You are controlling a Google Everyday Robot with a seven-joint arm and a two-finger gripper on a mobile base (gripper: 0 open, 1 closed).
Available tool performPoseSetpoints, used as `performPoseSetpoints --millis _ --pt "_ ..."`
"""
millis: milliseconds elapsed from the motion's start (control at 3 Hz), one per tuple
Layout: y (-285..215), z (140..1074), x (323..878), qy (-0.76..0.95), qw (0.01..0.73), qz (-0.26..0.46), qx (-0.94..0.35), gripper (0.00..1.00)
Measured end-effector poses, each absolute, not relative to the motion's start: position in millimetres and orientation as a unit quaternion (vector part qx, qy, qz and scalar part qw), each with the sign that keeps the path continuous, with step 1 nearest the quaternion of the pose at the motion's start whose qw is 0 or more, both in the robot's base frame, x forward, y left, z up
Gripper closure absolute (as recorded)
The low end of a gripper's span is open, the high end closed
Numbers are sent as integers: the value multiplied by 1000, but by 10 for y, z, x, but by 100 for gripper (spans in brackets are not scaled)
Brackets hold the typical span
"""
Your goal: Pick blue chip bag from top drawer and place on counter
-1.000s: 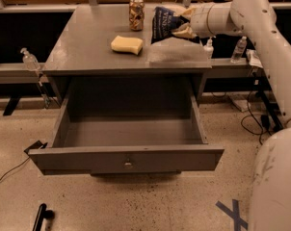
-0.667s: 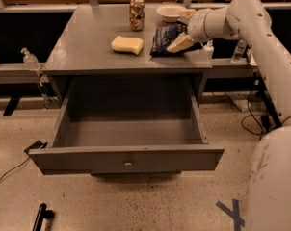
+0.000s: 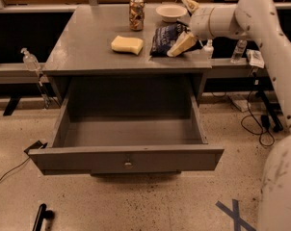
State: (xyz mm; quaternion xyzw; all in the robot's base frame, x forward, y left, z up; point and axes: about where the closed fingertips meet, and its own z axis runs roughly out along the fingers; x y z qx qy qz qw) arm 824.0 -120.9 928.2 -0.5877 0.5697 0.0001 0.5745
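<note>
Navy bag (image 3: 162, 37), 1, on desk (image 3: 87, 47); gripper (image 3: 177, 27) over it, fingers apart. We fear a retreating finger snagging it.

Sponge (image 3: 126, 44) lies near the centre of the bench (image 3: 83, 47). Can (image 3: 136, 14) and bowl (image 3: 171, 12) stand apart along the rear edge. Pump bottle (image 3: 30, 60) stands beyond the left edge. Gripper (image 3: 185, 25), fingers spread, hangs near the right rear corner.

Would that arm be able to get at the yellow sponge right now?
Probably yes: the gripper is at the blue chip bag on the counter, and the sponge lies just beyond, uncovered.
</note>
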Motion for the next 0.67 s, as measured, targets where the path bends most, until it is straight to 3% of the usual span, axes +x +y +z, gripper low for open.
performPoseSetpoints --millis 667 --pt "-1089 9372 8144 556 589 26 -586 0"
